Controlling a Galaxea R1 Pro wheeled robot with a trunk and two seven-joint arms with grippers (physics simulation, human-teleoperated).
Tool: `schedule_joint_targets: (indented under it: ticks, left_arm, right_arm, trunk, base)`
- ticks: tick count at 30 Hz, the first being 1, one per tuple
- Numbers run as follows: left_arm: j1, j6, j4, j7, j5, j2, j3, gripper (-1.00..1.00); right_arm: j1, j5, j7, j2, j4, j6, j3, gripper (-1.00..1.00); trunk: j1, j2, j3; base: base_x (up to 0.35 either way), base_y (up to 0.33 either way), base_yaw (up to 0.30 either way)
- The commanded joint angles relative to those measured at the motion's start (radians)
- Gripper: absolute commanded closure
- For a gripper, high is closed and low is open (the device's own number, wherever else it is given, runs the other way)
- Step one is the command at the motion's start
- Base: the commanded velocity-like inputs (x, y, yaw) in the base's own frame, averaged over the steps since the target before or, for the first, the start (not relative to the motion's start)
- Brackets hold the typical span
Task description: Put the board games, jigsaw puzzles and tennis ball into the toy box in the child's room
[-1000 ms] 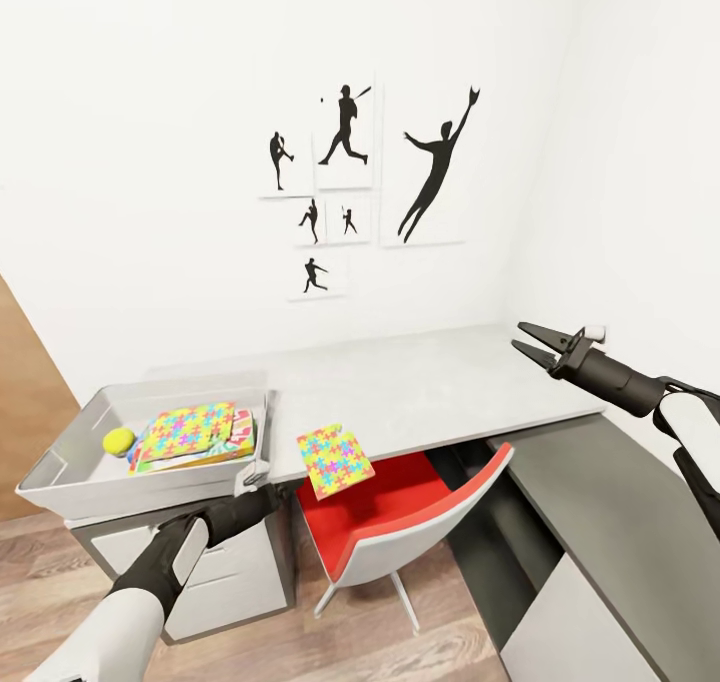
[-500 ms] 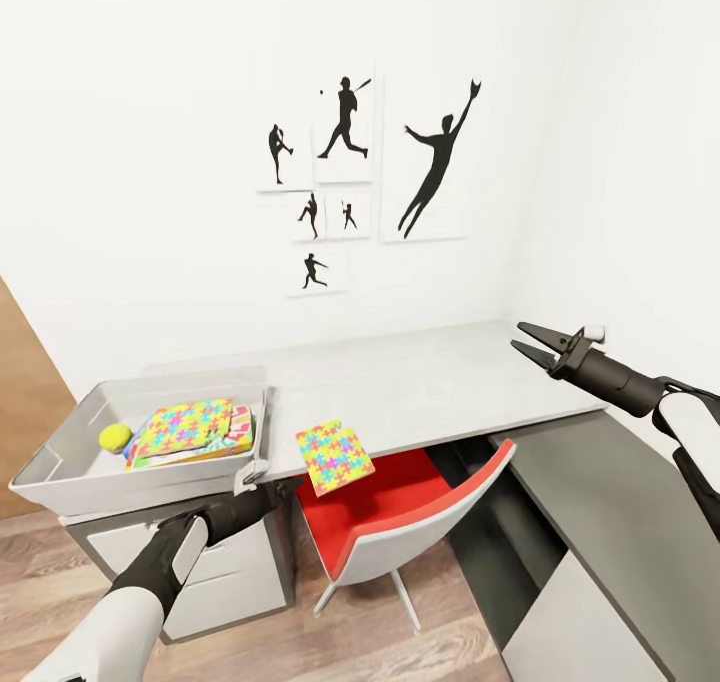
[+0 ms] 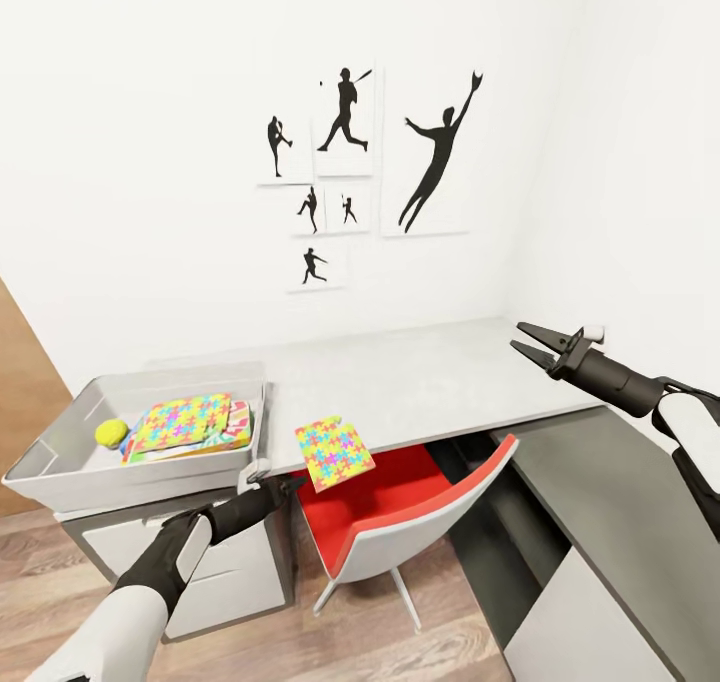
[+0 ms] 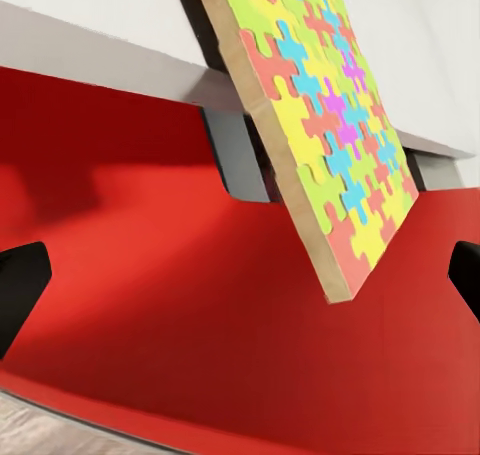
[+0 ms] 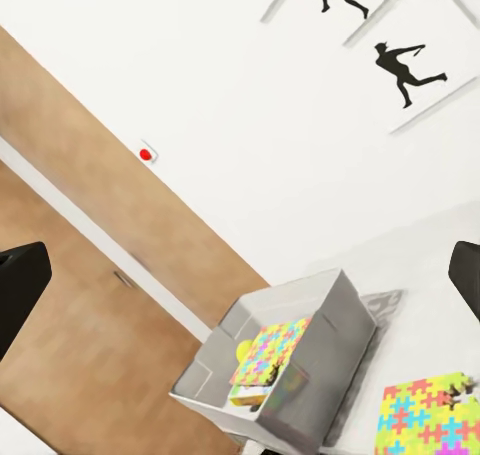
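Left claw: jaws wide, empty, below the worktop's front edge beside an overhanging cardboard-backed jigsaw puzzle. Right claw: parted, empty, over the far right corner. Toy box, left end: second puzzle slab, tennis ball.

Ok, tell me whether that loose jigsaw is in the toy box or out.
Out. The jigsaw puzzle hangs over the table edge, beside the toy box.

toy box, jigsaw puzzle, table
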Motion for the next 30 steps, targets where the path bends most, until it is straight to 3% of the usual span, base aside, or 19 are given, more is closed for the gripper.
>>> schedule_joint_targets:
  ticks: [1,8,30]
  left_arm:
    - [-0.001,0.009,0.0,-0.001,0.005,-0.004,0.002,-1.0]
    - [-0.002,0.017,-0.004,0.026,0.005,-0.029,-0.008,-1.0]
    - [-0.002,0.014,-0.006,0.03,0.006,-0.032,-0.031,-1.0]
  right_arm:
    - [-0.001,-0.005,0.0,0.0,0.001,0.004,0.001,-1.0]
    - [-0.001,-0.005,0.0,0.0,0.001,0.004,0.001,-1.0]
    - [-0.002,-0.005,0.0,-0.003,0.001,0.004,0.001,-1.0]
  trunk:
    - [0.004,-0.008,-0.004]
    - [0.031,-0.057,-0.026]
    - [0.031,-0.057,-0.026]
  base:
    - [0.0,0.0,0.0]
    - [0.0,0.0,0.0]
    - [0.003,0.0,0.0]
